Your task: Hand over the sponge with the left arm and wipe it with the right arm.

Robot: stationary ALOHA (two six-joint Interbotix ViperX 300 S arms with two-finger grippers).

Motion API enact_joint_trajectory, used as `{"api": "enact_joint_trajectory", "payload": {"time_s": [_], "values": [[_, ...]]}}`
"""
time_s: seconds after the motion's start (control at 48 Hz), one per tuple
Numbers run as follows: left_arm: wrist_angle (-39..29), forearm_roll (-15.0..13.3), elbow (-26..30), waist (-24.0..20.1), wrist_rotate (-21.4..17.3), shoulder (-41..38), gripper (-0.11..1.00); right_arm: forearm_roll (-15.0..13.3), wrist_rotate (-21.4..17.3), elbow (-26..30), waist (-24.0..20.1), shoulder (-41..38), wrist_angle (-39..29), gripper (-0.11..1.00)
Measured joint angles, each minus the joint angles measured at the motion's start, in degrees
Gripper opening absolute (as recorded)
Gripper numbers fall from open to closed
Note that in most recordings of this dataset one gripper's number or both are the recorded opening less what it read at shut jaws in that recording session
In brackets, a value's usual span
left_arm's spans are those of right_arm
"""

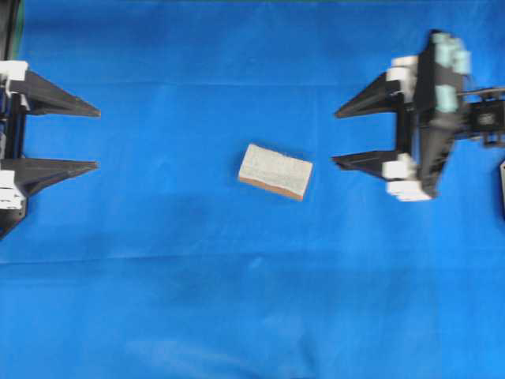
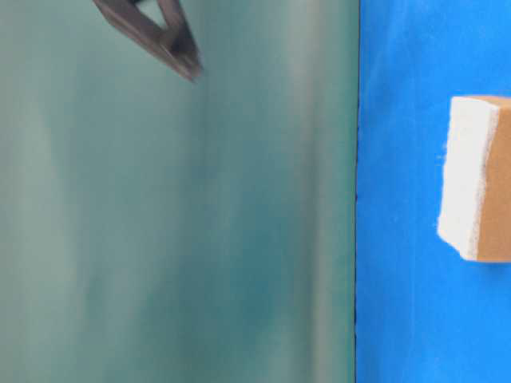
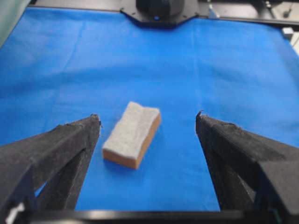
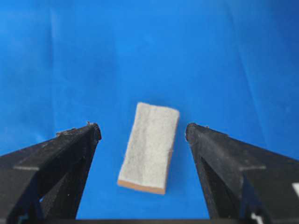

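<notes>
Two end effectors face each other across the blue cloth in the overhead view: the left end effector [image 1: 96, 139] at the left edge and the right end effector [image 1: 335, 138] at the right, both spread wide and holding nothing. The sponge [image 1: 275, 171] lies flat between them, grey face up, slightly skewed and nearer the right one; it touches neither.

Table-level view: only the sponge's edge [image 2: 477, 178] shows, resting on the bench [image 2: 407, 303], with one blurred dark finger tip high at the top; whose it is I cannot tell.

Left wrist view: the sponge [image 3: 132, 134] sits ahead, between the fingers [image 3: 70, 140] but slanted. The pickup looks not yet begun; a good grasp would likely close across the short sides, so a small wrist turn should help.

Right wrist view: the sponge [image 4: 149, 146] lies just beyond the open tips [image 4: 86, 140]. That arm probably ought to hold back and leave room.
</notes>
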State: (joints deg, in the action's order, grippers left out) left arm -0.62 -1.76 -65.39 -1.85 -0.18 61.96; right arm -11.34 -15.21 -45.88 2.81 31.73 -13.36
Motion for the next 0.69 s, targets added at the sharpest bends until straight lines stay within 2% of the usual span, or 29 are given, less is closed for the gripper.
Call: {"api": "enact_joint_trajectory", "payload": {"time_s": [0.354,0.688], "values": [[-10.81,0.0,0.97,0.09,-0.97,6.5,0.8,-0.09,0.62,-5.98,0.0,17.93,-8.26,0.73],[-15.82,0.0,-0.44,0.0,-1.41,11.51,0.8,-0.09,0.26,-18.02,0.0,31.99,-9.58,0.72]]}}
